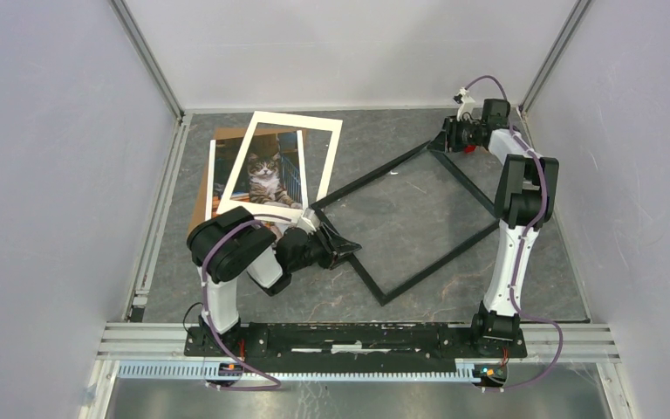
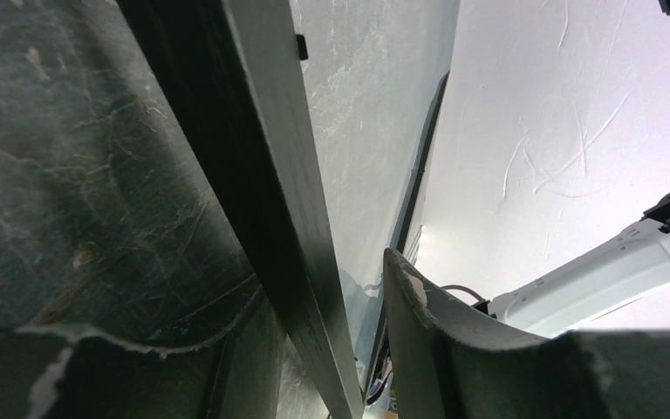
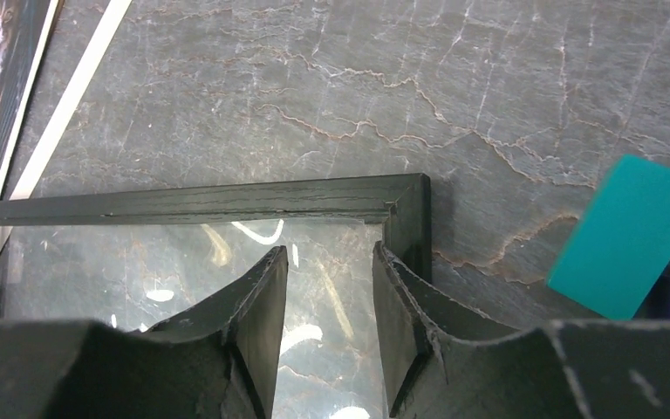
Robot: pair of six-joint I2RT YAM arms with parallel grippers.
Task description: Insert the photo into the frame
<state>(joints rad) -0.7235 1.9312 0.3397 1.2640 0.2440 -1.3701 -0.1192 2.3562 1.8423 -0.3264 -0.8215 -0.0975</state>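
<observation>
The black frame (image 3: pixel 227 202) lies on the grey counter (image 1: pixel 454 288), turned like a diamond, a bit to the right of the middle. A clear sheet (image 3: pixel 140 271) sits inside it, and the grey stone shows through. The photo (image 1: pixel 266 179) of the cat is not in the frame. It lies to the far left, just beside the frame's left corner, with a white card border (image 1: pixel 321 161) on top of it and a brown board (image 1: pixel 231 135) under it. The left tool (image 1: pixel 342 247) is at the frame's near left side, close to the left corner. In its own camera the frame's dark bar runs between the two fingers (image 2: pixel 419 332). It looks like the tool is pinching the bar, but that view is too close to be sure how tight. The right tool (image 1: pixel 445 141) is at the frame's far corner. Its two fingers (image 3: pixel 262 305) stand apart over the clear sheet, just inside the corner, and nothing is between them. A blue-green card (image 3: pixel 628 236) lies on the counter near that corner, outside the frame.
</observation>
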